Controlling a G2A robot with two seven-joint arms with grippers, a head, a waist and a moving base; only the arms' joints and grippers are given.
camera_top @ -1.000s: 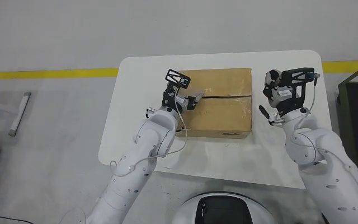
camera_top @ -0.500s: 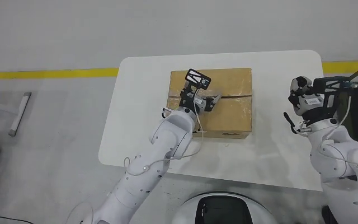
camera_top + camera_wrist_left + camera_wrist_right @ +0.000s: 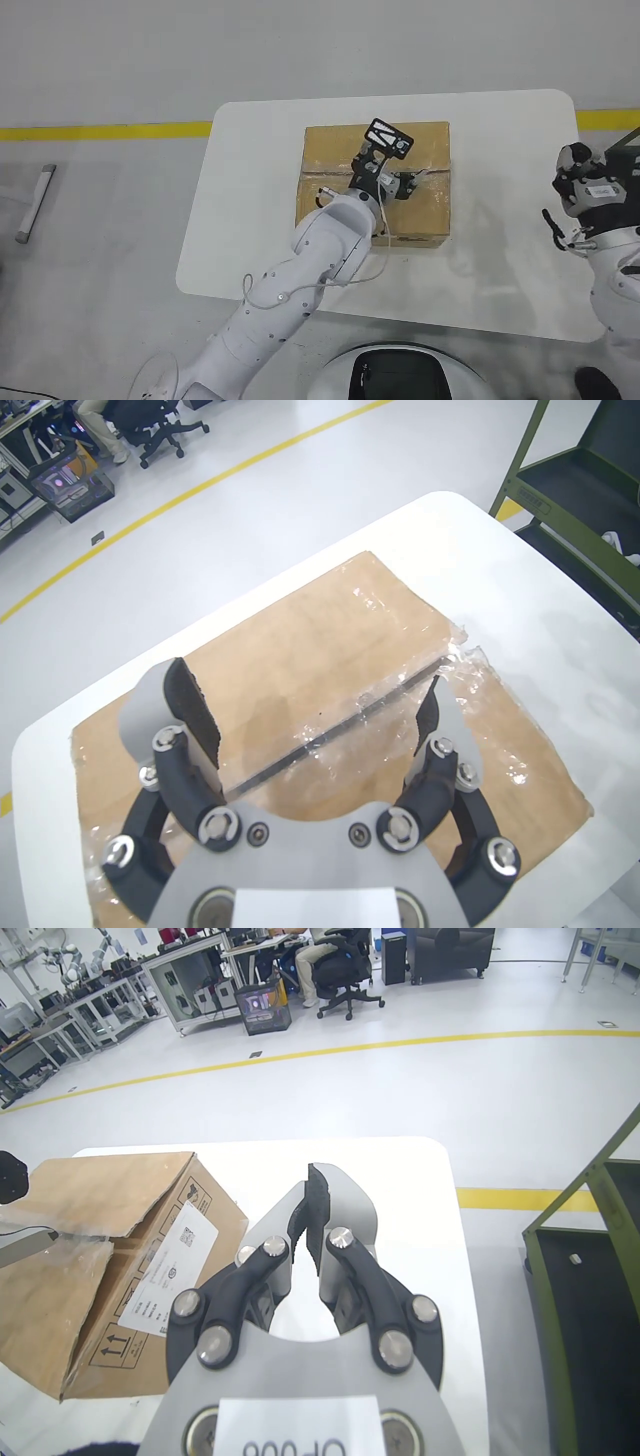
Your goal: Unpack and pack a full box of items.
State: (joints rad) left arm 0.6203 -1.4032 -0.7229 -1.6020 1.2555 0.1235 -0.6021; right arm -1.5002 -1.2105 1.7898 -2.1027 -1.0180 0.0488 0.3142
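**Left gripper (image 3: 404, 184) open over the box (image 3: 330, 150)**

At the right edge of the frame, the right gripper (image 3: 556, 228) hangs by the table (image 3: 250, 220) edge, fingers shut tight on nothing. In the middle, the left gripper's fingers are spread wide above the taped seam (image 3: 340, 730). The brown box sits on the table's upper middle.

Box (image 3: 330, 150) sat on table (image 3: 250, 200), toward the far side, right of centre. Left gripper (image 3: 305, 680) hung over the box top, above its seam (image 3: 340, 730) near the right end. Right gripper (image 3: 315, 1198) was over the table's right edge, well apart from the box. Cart (image 3: 590, 1278) stood right of the table.
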